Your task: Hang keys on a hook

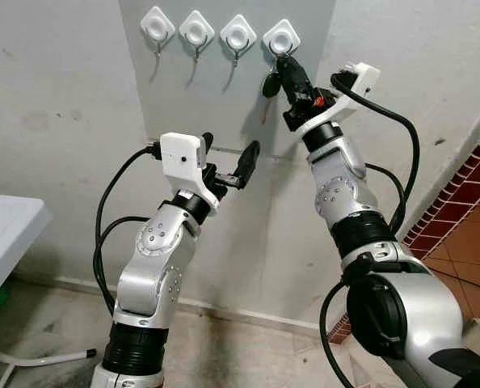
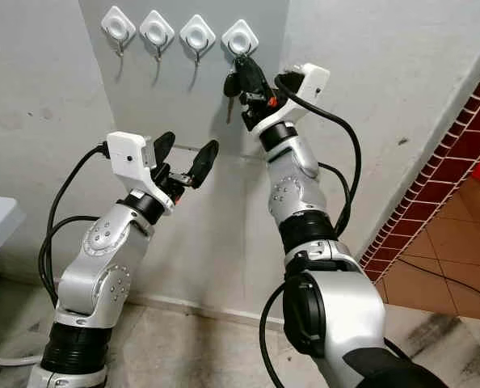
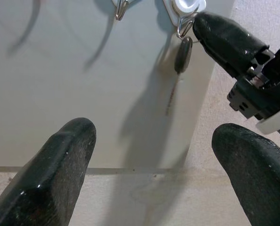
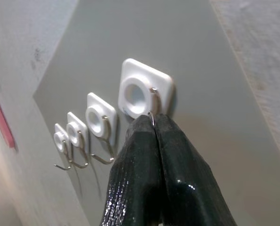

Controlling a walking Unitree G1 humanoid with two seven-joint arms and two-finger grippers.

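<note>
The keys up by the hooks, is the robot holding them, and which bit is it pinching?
Yes. The right gripper is shut on the key ring, at the rightmost hook; the key dangles below. The left gripper is open, holding nothing.

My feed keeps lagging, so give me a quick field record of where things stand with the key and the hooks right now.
hooks: four white hooks in a row on a grey panel
key: dark-headed key hanging just below the rightmost hook, blade pointing down
right gripper: right gripper raised at the rightmost hook, fingers pressed together on the key's ring at the hook's wire
left gripper: left gripper open, held lower, holding nothing
other hooks: three bare
table: white table edge at the robot's left
</note>
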